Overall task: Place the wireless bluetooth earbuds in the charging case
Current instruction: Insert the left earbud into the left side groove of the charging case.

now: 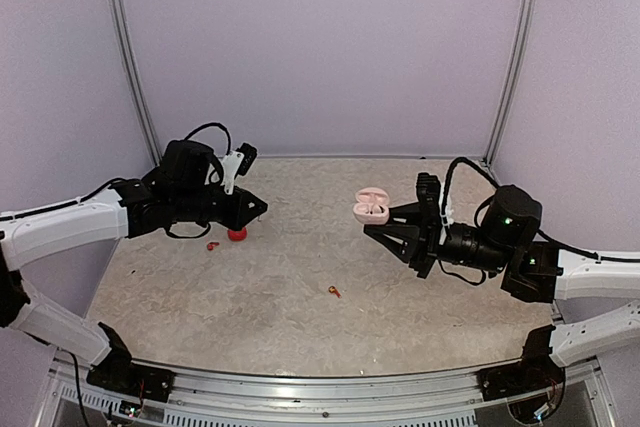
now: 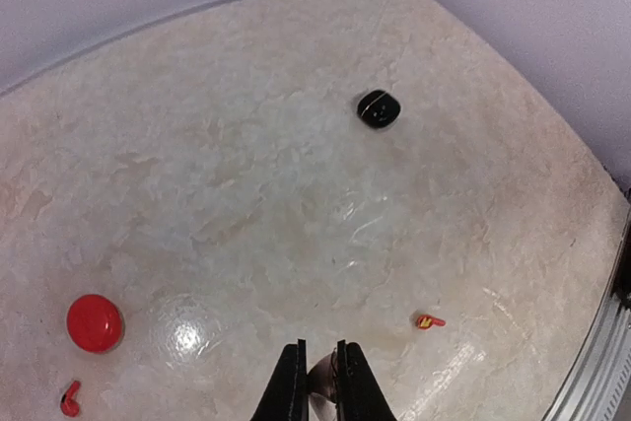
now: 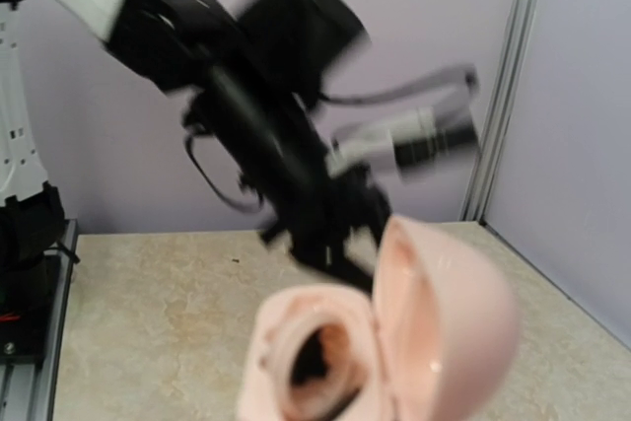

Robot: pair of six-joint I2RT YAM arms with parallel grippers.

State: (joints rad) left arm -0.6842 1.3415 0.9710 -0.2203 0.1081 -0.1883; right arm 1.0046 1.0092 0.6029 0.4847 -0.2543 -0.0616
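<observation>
My right gripper (image 1: 374, 223) is shut on an open pale pink charging case (image 1: 371, 207) and holds it above the table's middle right. In the right wrist view the case (image 3: 315, 362) fills the lower frame, blurred, its lid (image 3: 449, 313) swung up on the right; my fingers are hidden under it. My left gripper (image 1: 256, 209) hovers at the left, its jaws nearly closed on a small pale earbud (image 2: 331, 380), seen between the left gripper's tips (image 2: 317, 370). A red-orange earbud (image 2: 428, 321) lies on the table, also in the top view (image 1: 333, 292).
A red round case (image 2: 95, 322) and a red earbud (image 2: 69, 399) lie below the left gripper; both also show in the top view, the case (image 1: 237, 235) and the earbud (image 1: 211, 245). A black closed case (image 2: 378, 108) sits farther off. Purple walls enclose the table.
</observation>
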